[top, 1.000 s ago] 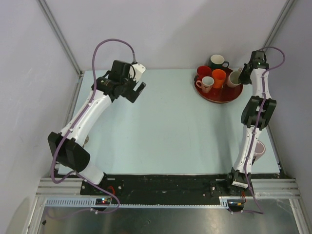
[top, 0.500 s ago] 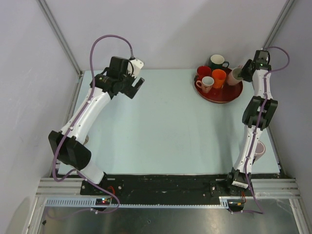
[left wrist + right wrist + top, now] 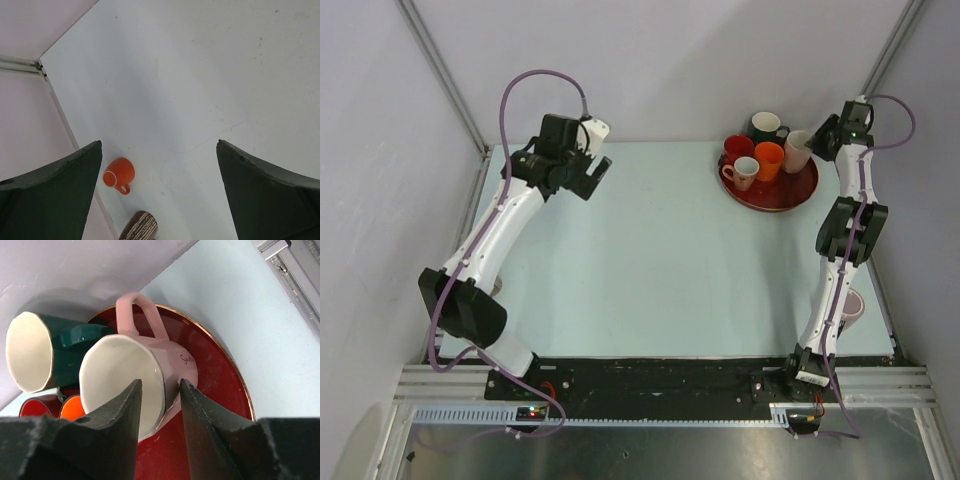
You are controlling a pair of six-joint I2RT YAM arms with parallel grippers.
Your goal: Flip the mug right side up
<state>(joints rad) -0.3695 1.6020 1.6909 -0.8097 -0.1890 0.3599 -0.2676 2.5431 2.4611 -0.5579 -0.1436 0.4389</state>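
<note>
The pale pink mug (image 3: 798,152) (image 3: 150,365) stands mouth up at the back right of the red tray (image 3: 775,195) (image 3: 220,365), its handle pointing away from the camera. My right gripper (image 3: 823,143) (image 3: 160,382) is open and straddles the mug's wall, one finger inside the mouth and one outside, with a small gap on the inner side. My left gripper (image 3: 595,175) (image 3: 159,145) hangs wide open over the far left of the table, holding nothing.
The tray also carries a dark green mug (image 3: 765,126) (image 3: 30,352), a red mug (image 3: 737,148), an orange mug (image 3: 769,160) and a white mug (image 3: 745,172). Another orange mug (image 3: 119,173) and a brown striped mug (image 3: 140,226) lie at the table's left edge. A pink mug (image 3: 855,305) sits behind the right arm.
The right gripper's jaws have parted from the pink mug, which went from tilted to standing upright on the tray. The left arm has drifted back and to the left.
</note>
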